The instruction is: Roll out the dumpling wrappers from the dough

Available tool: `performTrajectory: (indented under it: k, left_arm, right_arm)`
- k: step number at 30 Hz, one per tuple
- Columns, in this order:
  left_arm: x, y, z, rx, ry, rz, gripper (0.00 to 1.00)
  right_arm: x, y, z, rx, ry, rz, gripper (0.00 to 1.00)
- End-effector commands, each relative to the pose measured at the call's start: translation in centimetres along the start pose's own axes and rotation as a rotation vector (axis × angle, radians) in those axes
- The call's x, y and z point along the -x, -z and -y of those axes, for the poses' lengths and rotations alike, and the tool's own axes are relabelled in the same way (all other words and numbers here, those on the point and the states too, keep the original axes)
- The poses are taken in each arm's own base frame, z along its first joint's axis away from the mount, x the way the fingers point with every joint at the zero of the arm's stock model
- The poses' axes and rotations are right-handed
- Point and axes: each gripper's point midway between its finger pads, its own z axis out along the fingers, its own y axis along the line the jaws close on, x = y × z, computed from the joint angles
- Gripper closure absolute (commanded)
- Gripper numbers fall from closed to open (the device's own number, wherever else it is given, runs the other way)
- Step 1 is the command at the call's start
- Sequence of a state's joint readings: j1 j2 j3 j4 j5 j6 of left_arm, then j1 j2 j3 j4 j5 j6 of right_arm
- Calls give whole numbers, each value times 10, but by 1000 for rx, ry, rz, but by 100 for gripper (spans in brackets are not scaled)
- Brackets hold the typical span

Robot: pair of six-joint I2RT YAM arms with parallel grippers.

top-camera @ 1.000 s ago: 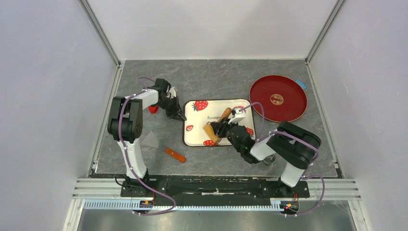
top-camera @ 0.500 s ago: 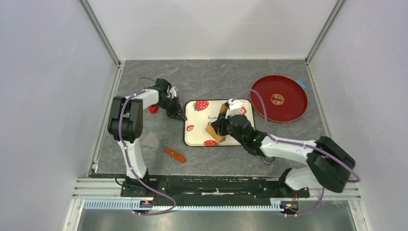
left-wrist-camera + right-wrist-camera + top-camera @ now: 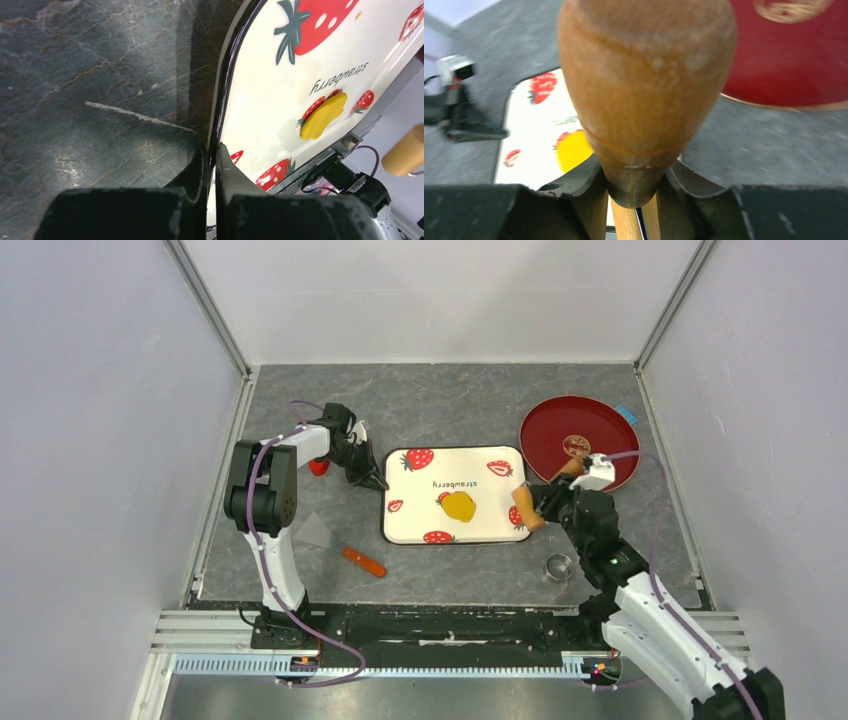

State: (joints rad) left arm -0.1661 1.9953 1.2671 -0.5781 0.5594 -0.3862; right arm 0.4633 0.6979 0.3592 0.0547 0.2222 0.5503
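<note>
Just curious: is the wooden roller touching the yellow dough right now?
Apart. The top view shows the roller at the tray's right edge, bare tray between it and the dough.

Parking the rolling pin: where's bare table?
Bare: the table strip behind the strawberry tray, and the near strip between scraper and ring cutter. Crowded: between tray and red plate, where the right pincer holds the rolling pin.
</note>
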Motion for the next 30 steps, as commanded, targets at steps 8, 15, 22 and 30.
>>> performTrajectory:
  k: [8,15,22,30]
  left_arm:
    - [-5,-13,-11,44,-13,-22,98]
    - [-4,-12,-11,45,-16,-16,98]
    - [-4,-11,-11,44,-17,-16,98]
    - [-3,-10,-9,40,-18,-12,98]
  right_arm:
    - [-41,15,106,-246,-77,-116,98]
    - [-54,20,131,-300,-115,-145,84]
    - [-42,38,143,-435,-96,-177,18]
    - [-34,54,148,-548,-58,-325,8]
